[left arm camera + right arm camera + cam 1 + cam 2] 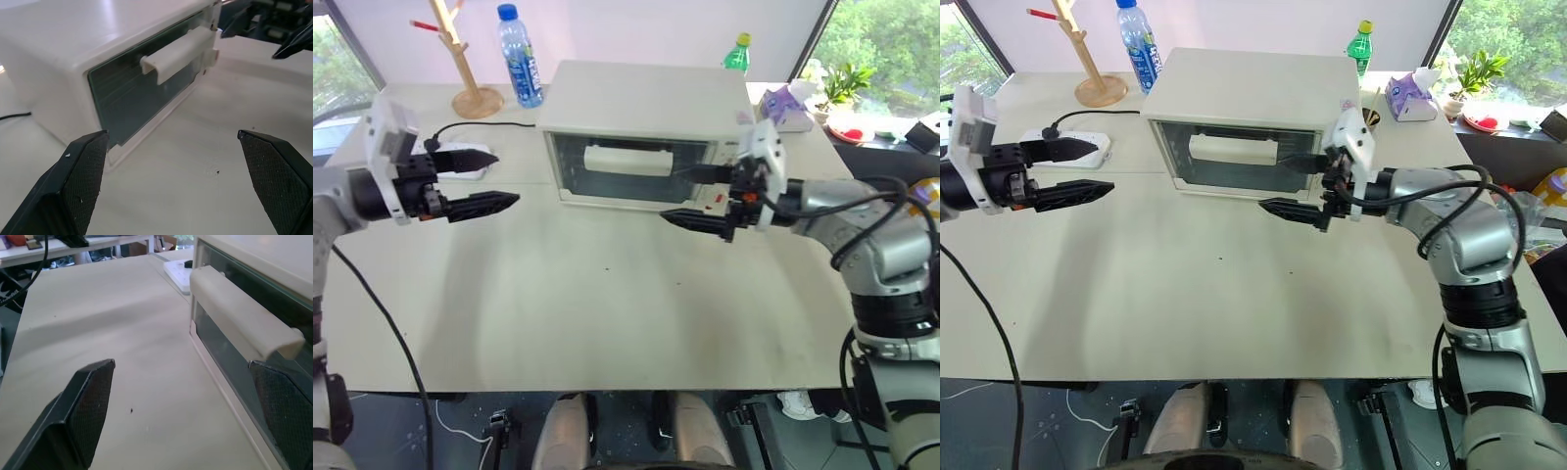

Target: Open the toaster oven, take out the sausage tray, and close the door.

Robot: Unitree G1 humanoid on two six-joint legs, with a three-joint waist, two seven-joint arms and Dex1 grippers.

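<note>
Left eye view shows the toaster oven at the back of the tabletop, its door closed, so nothing is done yet. My right pincer hangs before the handle, fingers apart and empty; my left pincer is apart too, well off. Through the glass I cannot make out the sausage tray. Opening, removal and closing all remain.

Bare table before the door, shut, power strip left
</note>
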